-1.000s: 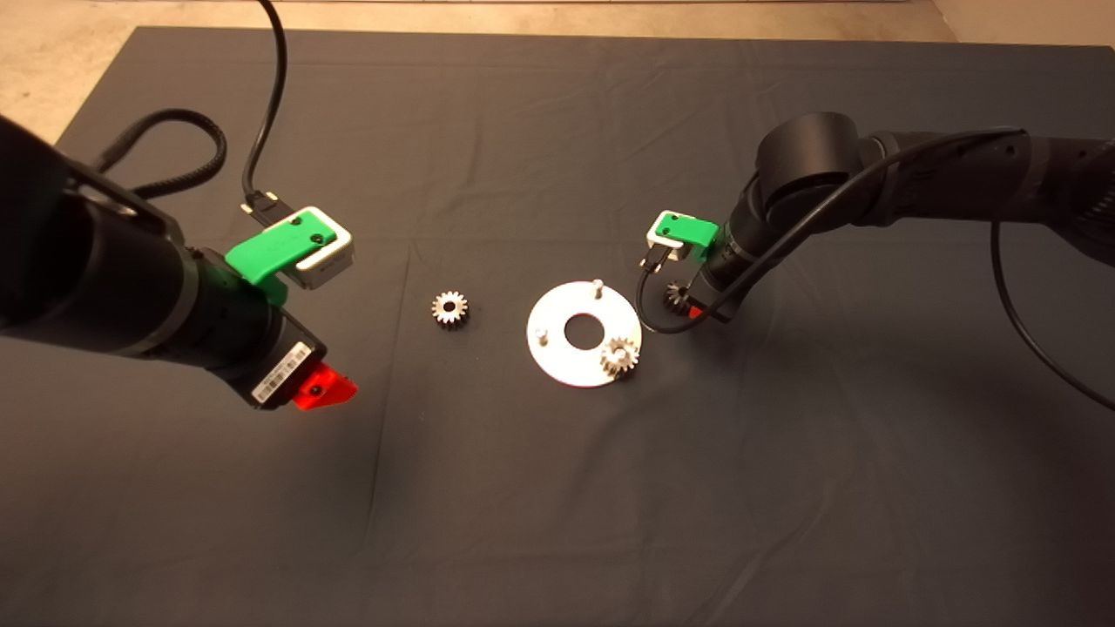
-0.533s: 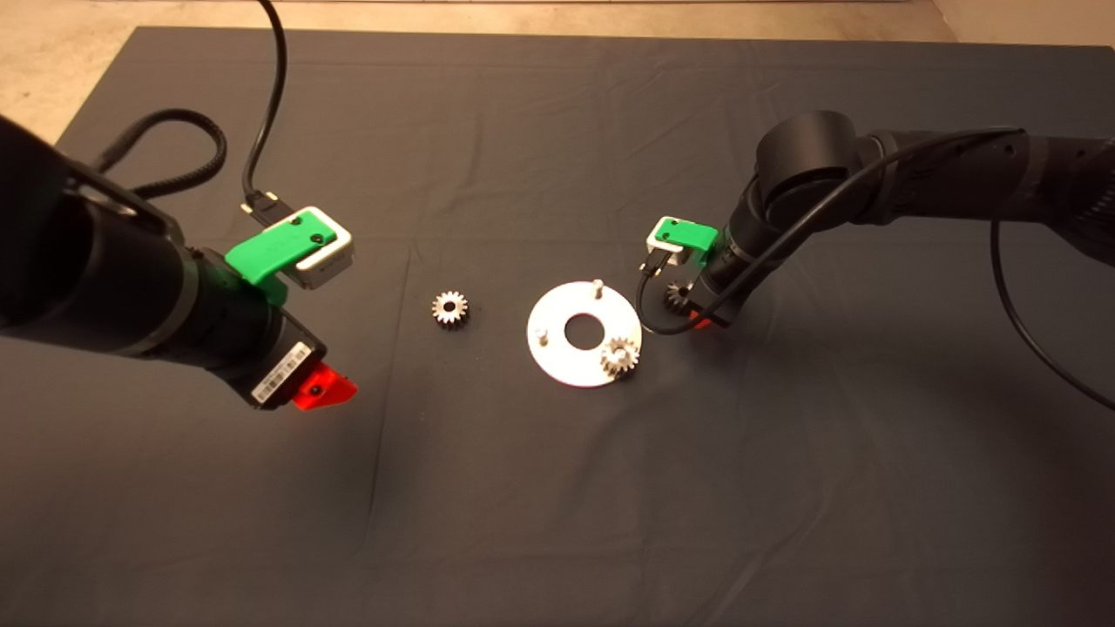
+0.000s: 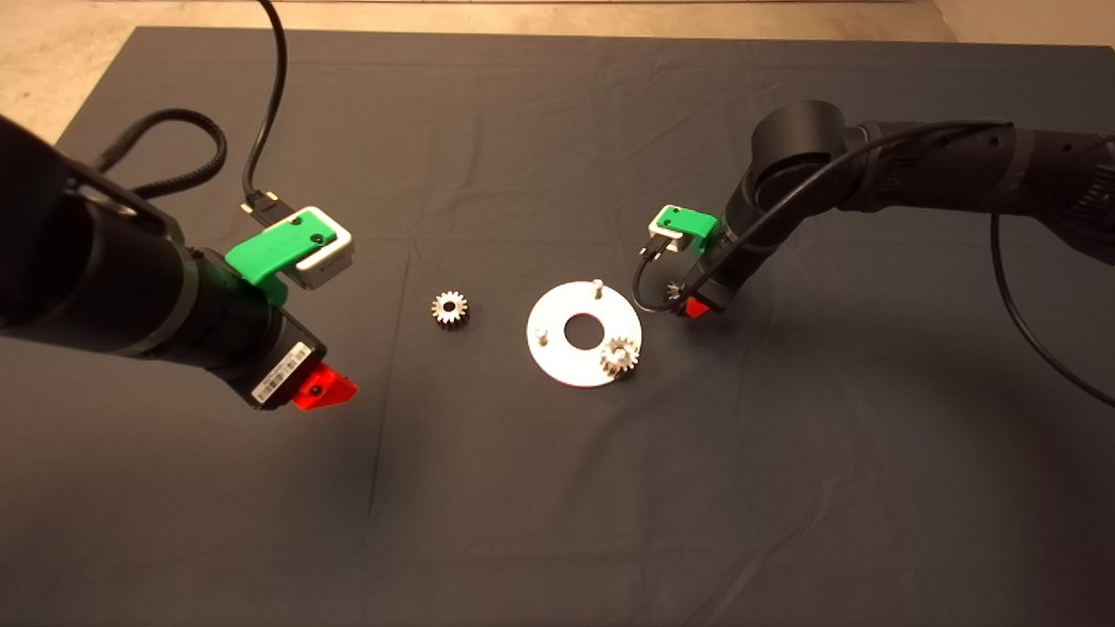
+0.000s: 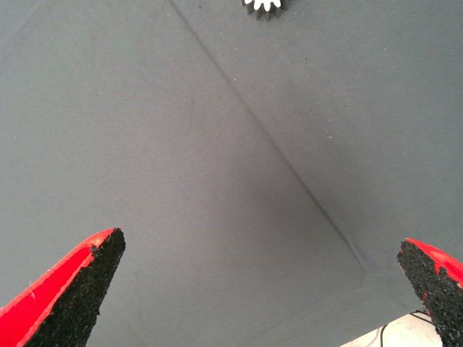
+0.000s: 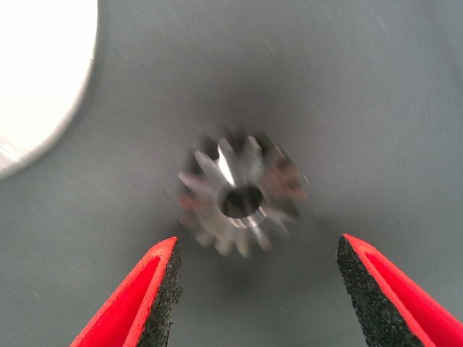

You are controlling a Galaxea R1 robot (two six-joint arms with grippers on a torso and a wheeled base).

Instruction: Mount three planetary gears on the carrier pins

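The silver-white disc (image 3: 557,357) lies mid-mat with two bare carrier pins (image 3: 597,285) (image 3: 541,334); a planetary gear (image 3: 619,356) sits on its third pin. A second gear (image 3: 450,308) lies loose to the left of the disc, and its teeth (image 4: 265,6) show at the edge of the left wrist view. A third gear (image 3: 672,290) (image 5: 239,195) lies on the mat just right of the disc (image 5: 36,79). My right gripper (image 3: 688,303) (image 5: 257,289) hangs close over that gear, open, with its fingers (image 5: 148,300) astride it and apart from it. My left gripper (image 3: 324,388) (image 4: 253,289) hovers open at the left, holding nothing.
Black cables (image 3: 174,148) loop over the mat's far left corner behind the left arm. A cable loop (image 3: 649,300) from the right wrist hangs close to the disc's rim. Bare floor (image 3: 52,52) shows beyond the mat's far edge.
The right arm has shifted slightly back and lowered over the gear beside the disc, which it now hides more. The left arm, the disc and the other two gears have not moved.
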